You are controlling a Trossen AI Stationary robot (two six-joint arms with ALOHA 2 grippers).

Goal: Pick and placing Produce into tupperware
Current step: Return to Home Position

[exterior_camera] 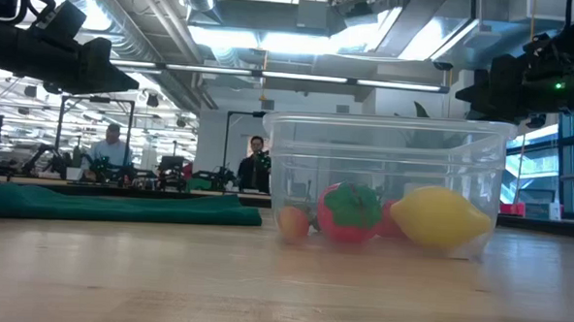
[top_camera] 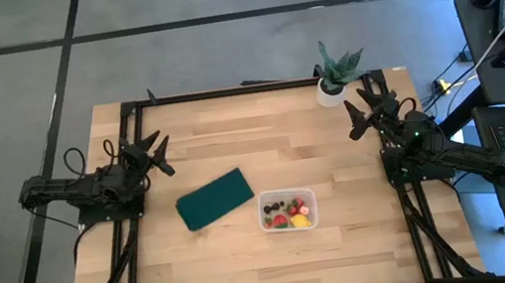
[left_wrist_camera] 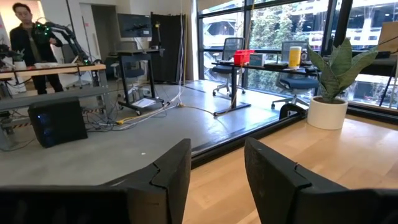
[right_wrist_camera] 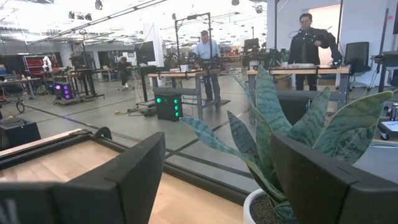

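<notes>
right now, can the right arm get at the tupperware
Probably yes. The right gripper, open and empty, is by the potted plant, and only bare table lies between it and the tupperware; the green pad is on the other side.

Clear tupperware [top_camera: 288, 209] upright on table, produce [exterior_camera: 440, 216] inside

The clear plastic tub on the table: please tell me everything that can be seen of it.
The tub is clear plastic, rectangular with rounded corners, lidless, upright on the wooden table. Inside lie a yellow lemon, a red strawberry, dark berries and other small fruits. A dark green pad lies close beside it. The left gripper and right gripper are away from it.
</notes>
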